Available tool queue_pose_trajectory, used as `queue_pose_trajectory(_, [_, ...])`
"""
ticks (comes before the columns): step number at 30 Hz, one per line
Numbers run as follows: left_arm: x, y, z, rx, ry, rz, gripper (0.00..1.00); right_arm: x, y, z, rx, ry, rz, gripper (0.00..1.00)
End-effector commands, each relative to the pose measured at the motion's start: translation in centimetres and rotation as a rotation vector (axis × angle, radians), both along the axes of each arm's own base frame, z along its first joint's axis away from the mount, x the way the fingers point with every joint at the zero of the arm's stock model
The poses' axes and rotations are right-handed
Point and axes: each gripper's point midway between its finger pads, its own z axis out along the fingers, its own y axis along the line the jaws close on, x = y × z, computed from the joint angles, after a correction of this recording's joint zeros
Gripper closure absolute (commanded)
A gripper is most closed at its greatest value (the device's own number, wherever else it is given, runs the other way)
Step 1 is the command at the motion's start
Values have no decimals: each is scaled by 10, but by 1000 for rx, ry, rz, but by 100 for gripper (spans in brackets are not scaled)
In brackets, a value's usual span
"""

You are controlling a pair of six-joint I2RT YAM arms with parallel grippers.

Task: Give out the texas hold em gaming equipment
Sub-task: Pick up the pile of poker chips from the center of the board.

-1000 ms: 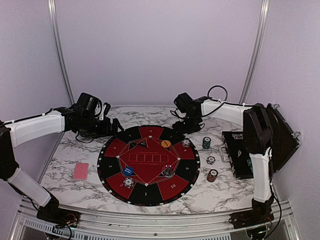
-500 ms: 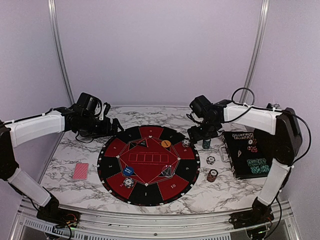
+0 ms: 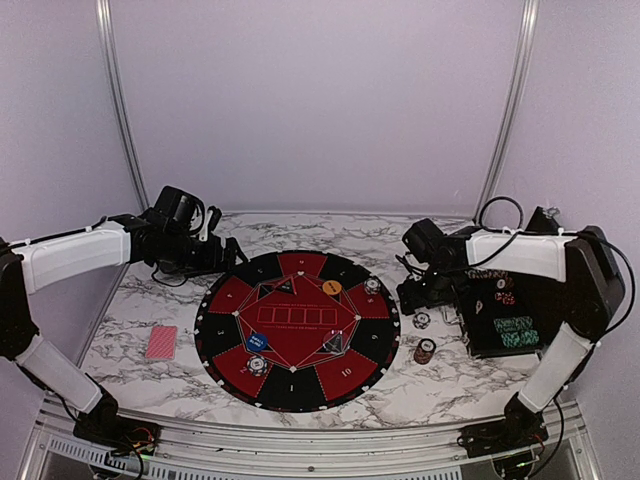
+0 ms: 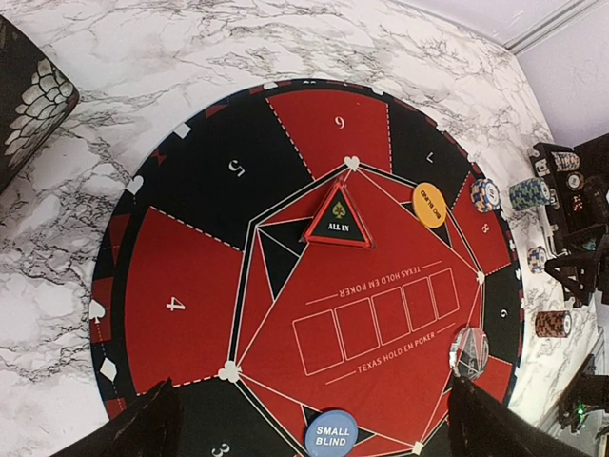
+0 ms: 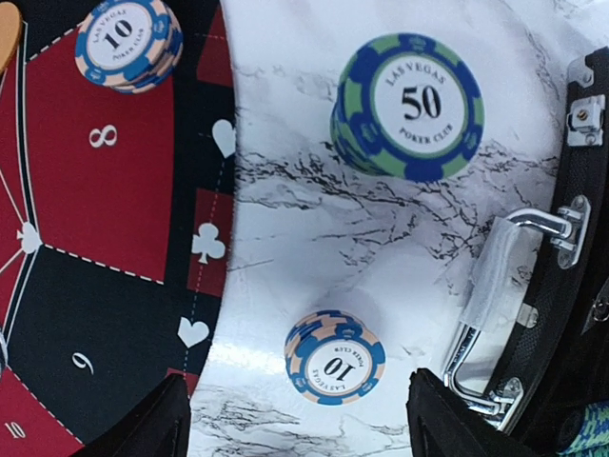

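— Marble worktop: where do the chips sit?
— One blue-and-cream "10" chip stack lies on bare marble just off the round mat. A green-and-blue "50" stack stands farther back, near the black case's handle. A second "10" stack rests on the mat by seat 8.
— The right end effector?
— Hovering above the first "10" chip stack, fingers spread wide on either side, gripping nothing.
— And the left end effector?
— Over the mat's far left rim, fully spread, empty. The orange disc and the blue "SMALL BLIND" marker lie on the mat; a red-backed card lies on the worktop left of it
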Motion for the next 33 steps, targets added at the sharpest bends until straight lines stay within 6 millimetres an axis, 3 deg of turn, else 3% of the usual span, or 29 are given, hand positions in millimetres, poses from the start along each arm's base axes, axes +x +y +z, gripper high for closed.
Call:
queue_pose_trajectory(1, [1,-2,-3,0,6,-7,1,8,0,-1,56,-31,-15,24])
queue_pose_trajectory(8, [2,-2,-4,3,7,-8,1,3,-11,-26,53,8,-31,25])
queue_pose_trajectory(20, [2,-2,-5,3,9,-10,1,1,-23,-52,65,39,-58,27])
queue_pose_trajectory(28, [2,-3,-5,1,11,-10,1,-1,-27,-54,45,52,-72,41])
queue_pose_trajectory(33, [2,-3,-5,0,13,-11,1,-6,-27,-49,16,52,-67,44])
